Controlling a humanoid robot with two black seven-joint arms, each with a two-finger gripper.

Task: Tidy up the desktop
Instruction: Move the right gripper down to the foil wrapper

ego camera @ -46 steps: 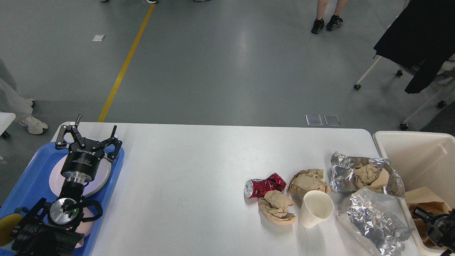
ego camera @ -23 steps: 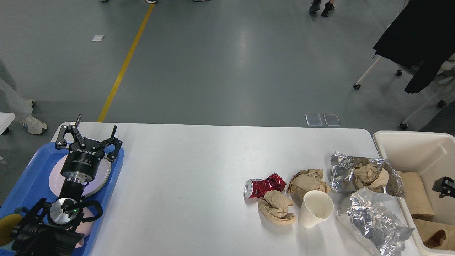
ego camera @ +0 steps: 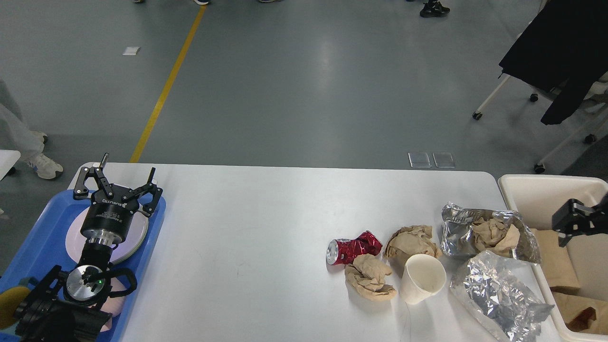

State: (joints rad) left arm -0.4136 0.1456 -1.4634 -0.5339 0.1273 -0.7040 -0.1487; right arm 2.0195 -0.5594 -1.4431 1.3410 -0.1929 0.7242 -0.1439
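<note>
From the head view, the white desk (ego camera: 247, 247) fills the lower middle of the scene, with grey floor beyond its far edge; a blue tray (ego camera: 40, 242) lies over its left end and a cream bin (ego camera: 532, 190) stands just off its right end; the left tool (ego camera: 119, 184) hangs above the far part of the tray, over a pale round plate (ego camera: 135, 237), its two fingers spread wide and gripping nothing; the right tool (ego camera: 572, 221) pokes in from the right edge above the bin, seen small and dark, so I cannot tell whether it is released or clenched; inside the bin lie brown paper pieces (ego camera: 553, 259); on the right half of the desk a cluster of litter sits close together: a crushed red can (ego camera: 352, 250) on its side, a crumpled brown paper ball (ego camera: 369, 280) just in front of it, another brown wad (ego camera: 411, 241) beside the can, a white paper cup (ego camera: 422, 278) standing upright with its mouth up, a silver foil bag (ego camera: 456, 228) holding crumpled brown paper (ego camera: 494, 233), and a second foil bag (ego camera: 498, 294) near the front right corner; the left and middle of the desk show only faint scuffs.
</note>
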